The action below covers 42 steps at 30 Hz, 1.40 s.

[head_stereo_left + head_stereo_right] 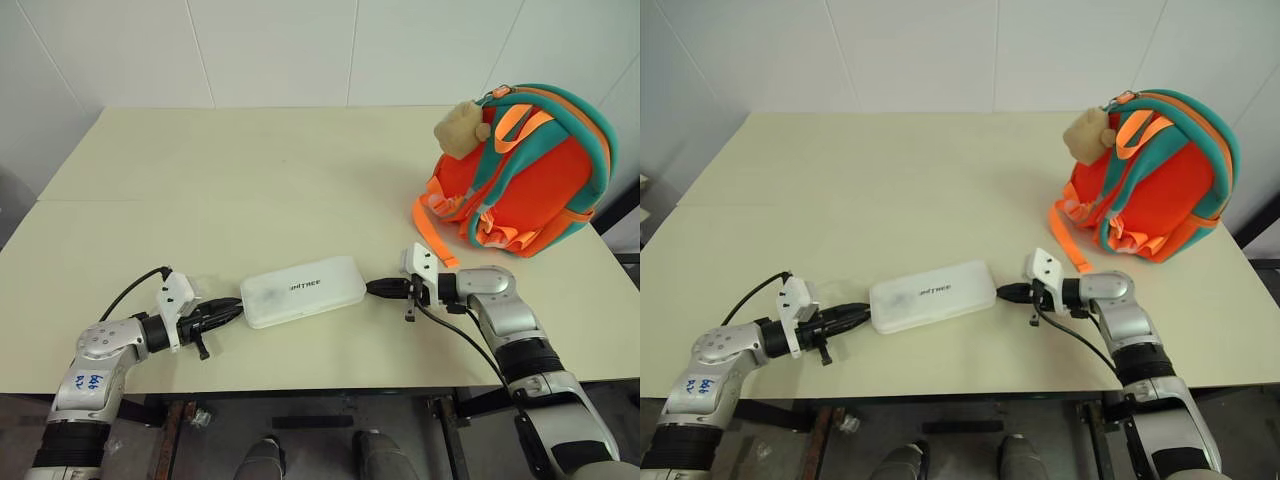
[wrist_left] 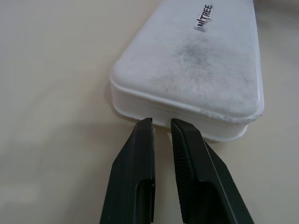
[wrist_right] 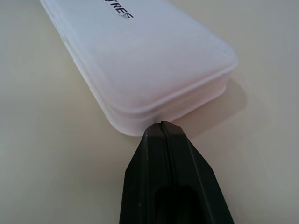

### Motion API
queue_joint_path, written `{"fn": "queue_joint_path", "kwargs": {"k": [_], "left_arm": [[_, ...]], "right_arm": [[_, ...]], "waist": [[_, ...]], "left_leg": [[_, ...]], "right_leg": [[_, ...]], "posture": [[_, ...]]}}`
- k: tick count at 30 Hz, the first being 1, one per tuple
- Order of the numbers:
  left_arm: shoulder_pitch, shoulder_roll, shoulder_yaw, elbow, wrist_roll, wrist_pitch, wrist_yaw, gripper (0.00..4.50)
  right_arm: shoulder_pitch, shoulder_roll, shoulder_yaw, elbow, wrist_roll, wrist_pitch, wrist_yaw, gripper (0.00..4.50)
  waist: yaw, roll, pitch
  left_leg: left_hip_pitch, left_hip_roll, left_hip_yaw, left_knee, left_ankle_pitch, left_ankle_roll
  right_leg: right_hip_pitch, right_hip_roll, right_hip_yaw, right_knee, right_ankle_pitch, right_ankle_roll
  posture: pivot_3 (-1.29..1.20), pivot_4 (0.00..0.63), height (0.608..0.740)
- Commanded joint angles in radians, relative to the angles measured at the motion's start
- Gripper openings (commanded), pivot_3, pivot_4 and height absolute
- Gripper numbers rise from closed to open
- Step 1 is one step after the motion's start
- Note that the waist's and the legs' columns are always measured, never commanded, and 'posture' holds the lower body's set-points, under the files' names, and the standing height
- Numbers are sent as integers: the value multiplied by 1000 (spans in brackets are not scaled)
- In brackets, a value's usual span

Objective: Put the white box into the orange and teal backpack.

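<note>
The white box (image 1: pixel 303 290) was laid flat on the surface (image 1: pixel 250 180), squeezed endwise between the left end effector (image 1: pixel 232 308) and right end effector (image 1: pixel 372 288), both pressed together; the orange and teal backpack (image 1: pixel 530 180) sat well apart.

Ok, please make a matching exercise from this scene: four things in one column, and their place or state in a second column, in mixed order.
Things:
1. white box
2. orange and teal backpack
3. left hand
4. right hand

Places or states:
A. stands at the table's far right
B. shut, at the box's right end
C. lies flat between the two hands
D. shut, at the box's left end

Pairs: 1-C, 2-A, 3-D, 4-B
</note>
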Motion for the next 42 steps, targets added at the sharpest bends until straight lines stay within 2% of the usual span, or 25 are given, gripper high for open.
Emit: {"fn": "queue_joint_path", "kwargs": {"k": [1,12,19,21,24,29,32,34,36,39,42], "left_arm": [[-57,-42,-55,22,9,-57,-33,664],[-157,-99,-100,146,47,-119,-73,664],[-165,-106,-90,164,57,-123,-55,664],[-164,-104,-83,165,65,-129,-44,624],[-135,-28,-33,148,39,-82,-75,1162],[-132,44,-5,152,5,-14,-113,2749],[-175,66,11,141,-79,178,-148,3732],[-214,61,27,143,-138,317,-136,4317],[-275,59,19,157,-215,510,-153,4462],[-351,22,24,205,-269,666,-127,4462],[-399,7,-5,237,-265,764,-118,4462]], "right_arm": [[44,-13,7,-164,64,68,22,0],[184,-61,-35,-352,101,204,-47,0],[192,-87,-46,-341,93,218,-70,0],[188,-94,-56,-331,97,217,-77,359],[142,-173,-107,-236,78,180,-70,1168],[82,-244,-108,-160,91,166,-29,2918],[48,-272,-99,-186,131,235,39,3961],[40,-282,-89,-211,151,278,76,4500],[35,-291,-55,-239,164,320,119,4500],[30,-291,-16,-259,163,352,148,4500],[21,-286,17,-247,143,352,143,4500]], "waist": [[5,0,0],[14,0,0],[14,0,0],[14,0,0],[12,0,0],[12,0,0],[12,0,0],[13,0,0],[14,0,0],[13,0,0],[11,0,0]], "left_leg": [[0,0,0,0,0,0],[0,0,0,2,0,0],[0,0,0,2,0,0],[0,0,0,3,0,0],[0,0,0,3,0,0],[0,0,0,2,0,0],[0,0,0,2,0,0],[0,0,0,2,0,0],[0,0,-1,2,0,0],[-1,-1,-2,4,0,0],[-2,-1,-2,5,0,0]], "right_leg": [[0,0,0,0,0,0],[1,0,0,0,0,0],[2,0,0,-1,0,1],[2,0,0,-1,0,1],[2,0,0,-1,1,1],[2,0,0,-1,0,0],[2,0,0,-1,0,0],[2,0,0,-1,0,0],[2,0,-1,-1,0,1],[2,0,-2,-1,0,1],[2,0,-2,-1,0,2]], "posture": [[0,150,740],[0,150,740],[0,150,740],[0,150,740],[0,150,740],[0,150,740],[0,150,740],[0,150,740],[0,150,740],[0,150,740],[0,150,740]]}}
